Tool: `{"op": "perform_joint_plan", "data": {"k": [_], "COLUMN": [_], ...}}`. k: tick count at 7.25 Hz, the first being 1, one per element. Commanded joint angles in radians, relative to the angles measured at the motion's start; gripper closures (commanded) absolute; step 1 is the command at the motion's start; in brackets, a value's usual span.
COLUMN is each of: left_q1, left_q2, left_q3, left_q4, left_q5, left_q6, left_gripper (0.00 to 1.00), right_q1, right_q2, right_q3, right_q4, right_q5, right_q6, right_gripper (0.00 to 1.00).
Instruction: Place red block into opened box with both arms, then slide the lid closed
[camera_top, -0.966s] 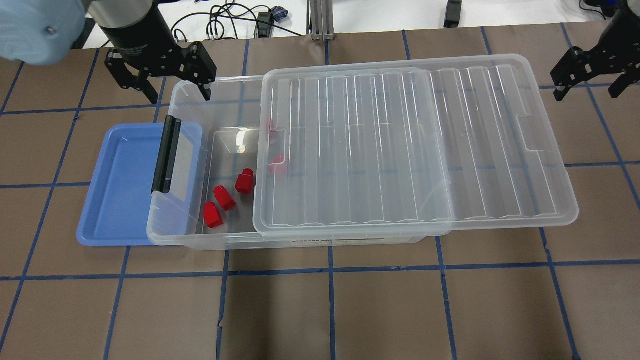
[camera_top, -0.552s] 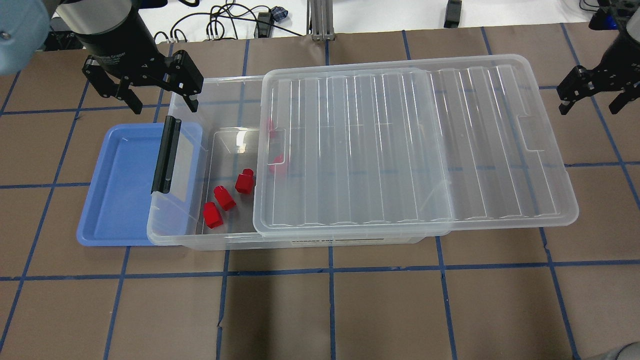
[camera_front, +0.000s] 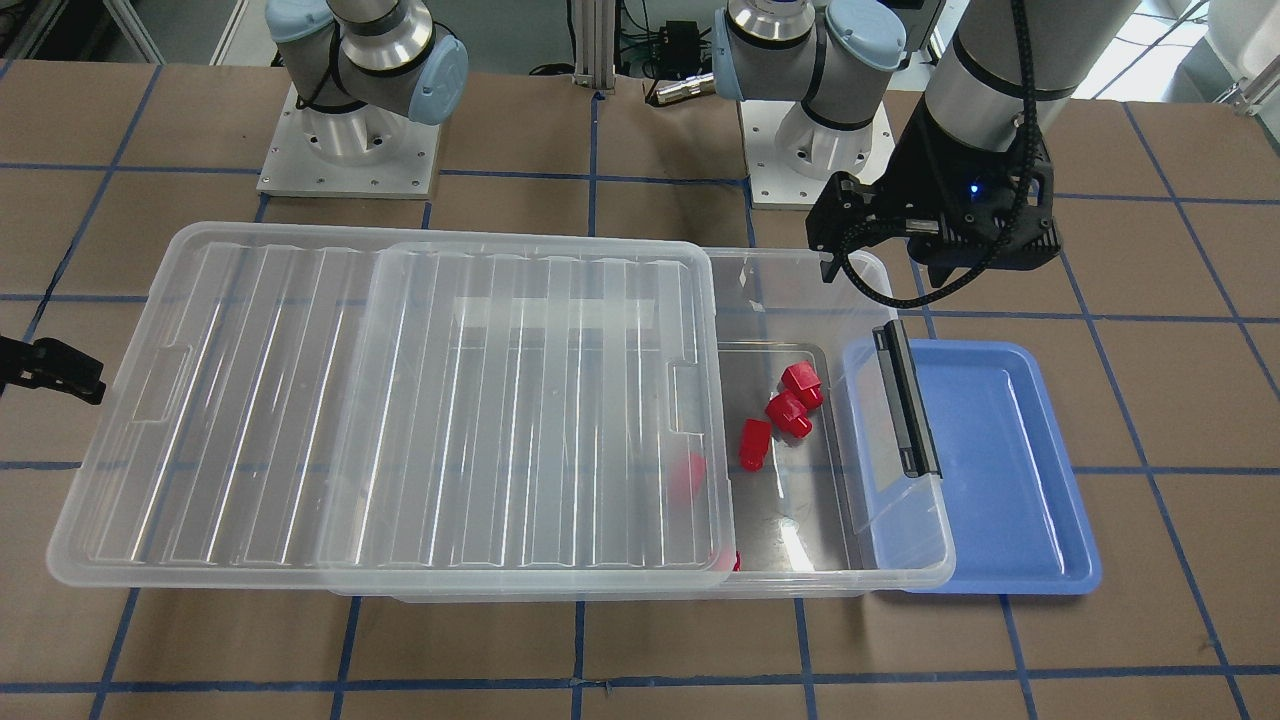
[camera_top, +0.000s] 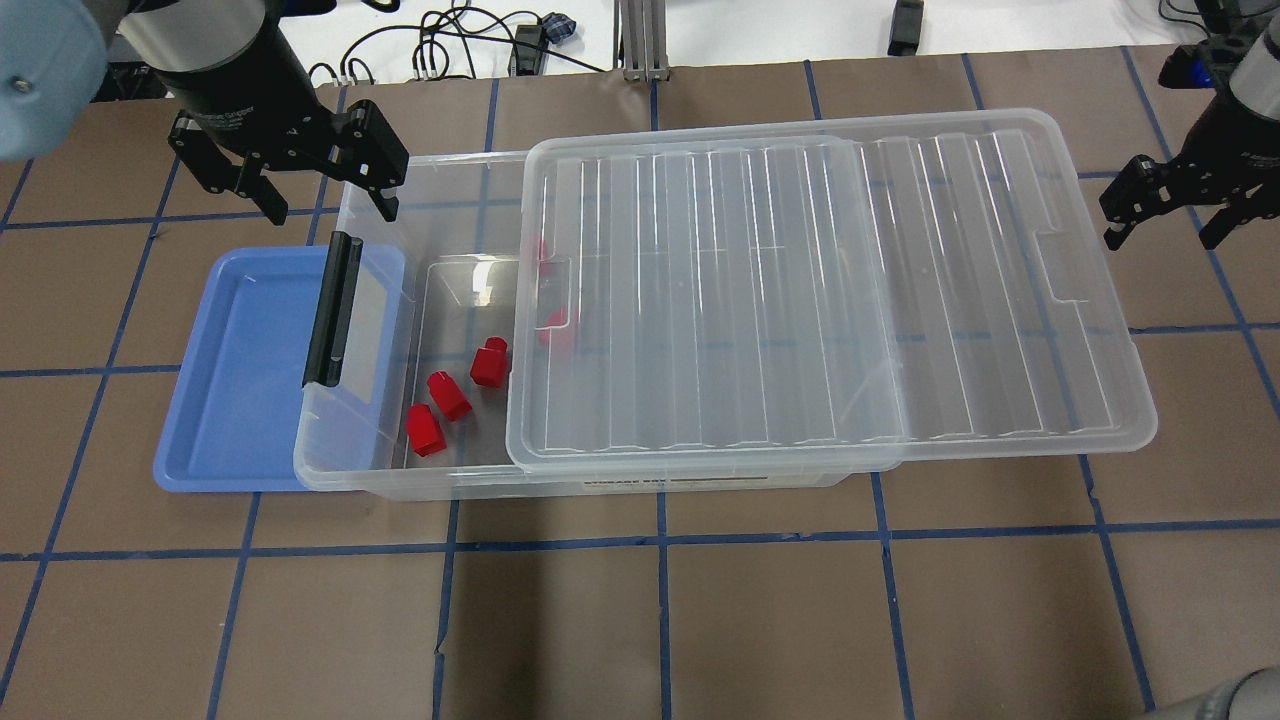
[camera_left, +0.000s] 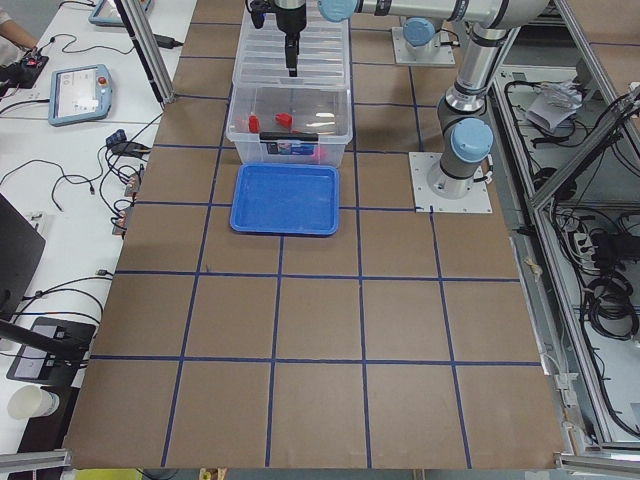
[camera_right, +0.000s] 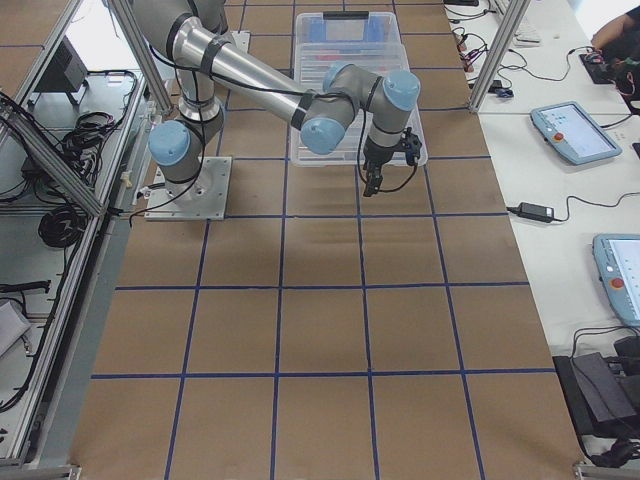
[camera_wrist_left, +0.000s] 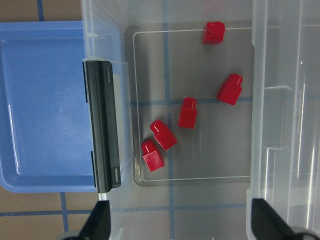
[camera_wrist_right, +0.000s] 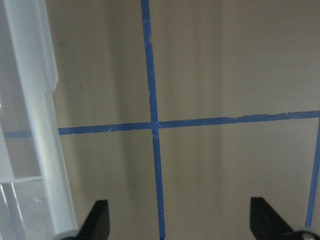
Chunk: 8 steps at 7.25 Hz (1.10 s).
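Nothing large has moved for you in the last second. On the surface, the lid lies where it did. It covers most of the box and overhangs its right end, leaving only the strip by the latch bar open. The blue tray sits tucked under the latch end. What changed is your two arms. The left tool has shifted a little toward the latch end and hangs above that part of the box, clear of it, with its jaws spread wide and nothing between them. The right tool has dropped and edged toward the lid's overhanging short end. It is near the lid but not touching it, jaws likewise wide and empty, and its wrist view shows bare surface with the lid's rim at one side. Five red blocks lie on the box floor, three in the open strip and two under the lid's edge; neither tool holds one. You can take the placing as done, I judge, and the slide as about to start. Expect the right tool to push the lid toward the latch end, and watch that the box does not skate along with it.
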Motion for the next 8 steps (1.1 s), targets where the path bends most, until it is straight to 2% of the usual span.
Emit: {"op": "perform_joint_plan", "data": {"k": [1, 5, 8], "left_q1": [0.0, 0.0, 0.0], "left_q2": [0.003, 0.003, 0.003], "left_q3": [-0.002, -0.004, -0.004], "left_q4": [0.002, 0.002, 0.002], "left_q5": [0.0, 0.0, -0.001], "left_q6": [0.0, 0.0, 0.0], "left_gripper": [0.0, 0.0, 0.0], "right_q1": [0.002, 0.019, 0.073], "right_q2": [0.007, 0.018, 0.013], "right_q3": [0.0, -0.003, -0.007], "right_q4": [0.001, 0.005, 0.007], "right_q5": [0.002, 0.008, 0.002], "right_q6": [0.014, 0.085, 0.094], "right_gripper": [0.0, 0.0, 0.0]}}
